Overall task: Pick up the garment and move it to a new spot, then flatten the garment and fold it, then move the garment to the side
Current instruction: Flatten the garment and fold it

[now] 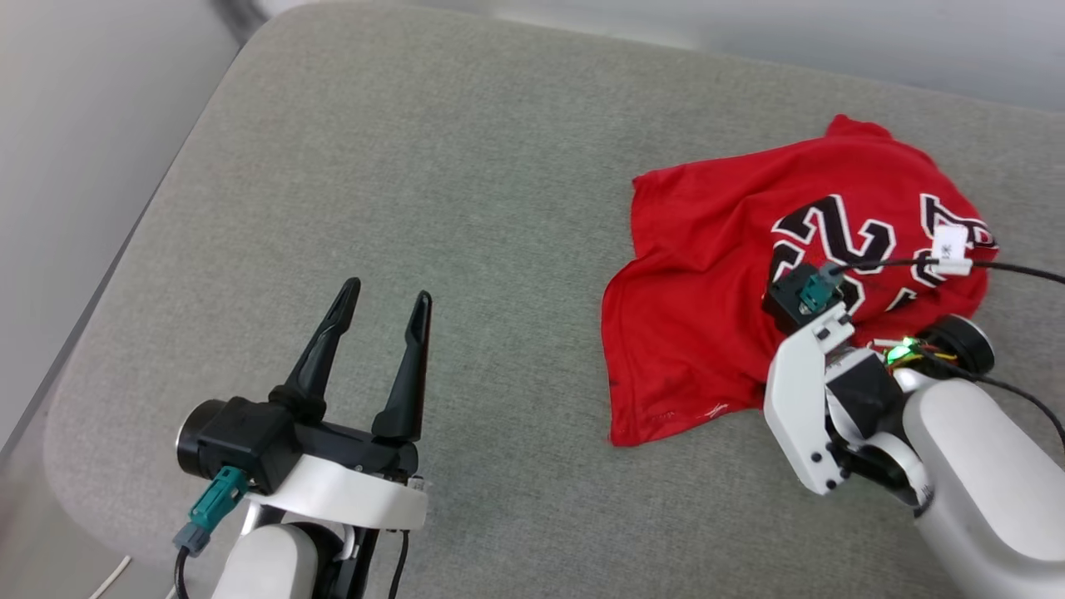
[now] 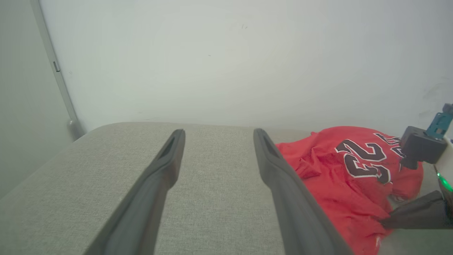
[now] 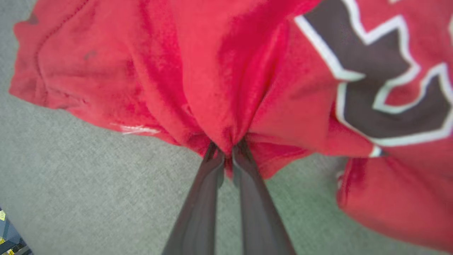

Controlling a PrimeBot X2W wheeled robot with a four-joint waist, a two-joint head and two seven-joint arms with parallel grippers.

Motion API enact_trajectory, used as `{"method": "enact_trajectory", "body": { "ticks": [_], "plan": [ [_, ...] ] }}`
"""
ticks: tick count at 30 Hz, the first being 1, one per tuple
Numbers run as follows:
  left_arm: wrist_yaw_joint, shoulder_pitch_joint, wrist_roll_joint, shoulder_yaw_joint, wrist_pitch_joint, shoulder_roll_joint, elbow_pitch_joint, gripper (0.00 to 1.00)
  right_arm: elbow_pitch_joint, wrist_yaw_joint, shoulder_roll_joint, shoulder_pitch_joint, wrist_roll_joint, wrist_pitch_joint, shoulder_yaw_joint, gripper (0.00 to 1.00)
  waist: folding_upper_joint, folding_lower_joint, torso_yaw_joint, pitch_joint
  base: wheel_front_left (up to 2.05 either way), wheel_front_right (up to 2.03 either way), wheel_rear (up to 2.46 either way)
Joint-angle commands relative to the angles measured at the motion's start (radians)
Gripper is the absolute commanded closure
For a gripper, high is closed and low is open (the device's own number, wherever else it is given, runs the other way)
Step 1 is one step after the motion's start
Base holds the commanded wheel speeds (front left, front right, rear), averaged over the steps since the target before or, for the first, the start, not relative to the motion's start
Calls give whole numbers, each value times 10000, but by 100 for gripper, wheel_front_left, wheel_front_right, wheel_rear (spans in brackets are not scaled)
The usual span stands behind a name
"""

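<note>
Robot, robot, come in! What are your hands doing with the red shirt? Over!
Right gripper shut on a fold of the shirt. Left gripper open, apart from it. Shirt crumpled on the grey cushion. Nothing in the way.

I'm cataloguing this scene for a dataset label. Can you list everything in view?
jersey: one, red with black white-edged numbers, crumpled on the cushion's right side
cushion: one, grey, under everything
wall: one, white, behind the cushion
left gripper: one, dark fingers, open, over bare cushion to the left of the jersey
right gripper: one, dark fingers, shut on a fold at the jersey's near edge
</note>
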Motion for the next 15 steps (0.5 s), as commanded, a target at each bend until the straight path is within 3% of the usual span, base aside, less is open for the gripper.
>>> {"method": "enact_trajectory", "body": {
  "ticks": [1, 7, 15],
  "plan": [
    [-13, 52, -13, 61, -26, 47, -1, 0, 156, -3, -231, 586, 123, 2, 127, 100, 0, -1, -228, -177, 0, 0, 0],
    [-13, 234, -22, 208, -26, 134, 35, 0, -1087, -6, -870, 1394, 456, -301, -551, 100, 0, -1, -981, -716, 0, 0, 0],
    [-12, 556, 8, 420, -26, 242, 2, 0, -2904, -5, -1353, 3904, 258, 120, -2716, 100, 0, -1, -2000, -1219, 0, 0, 0]
  ]
}}
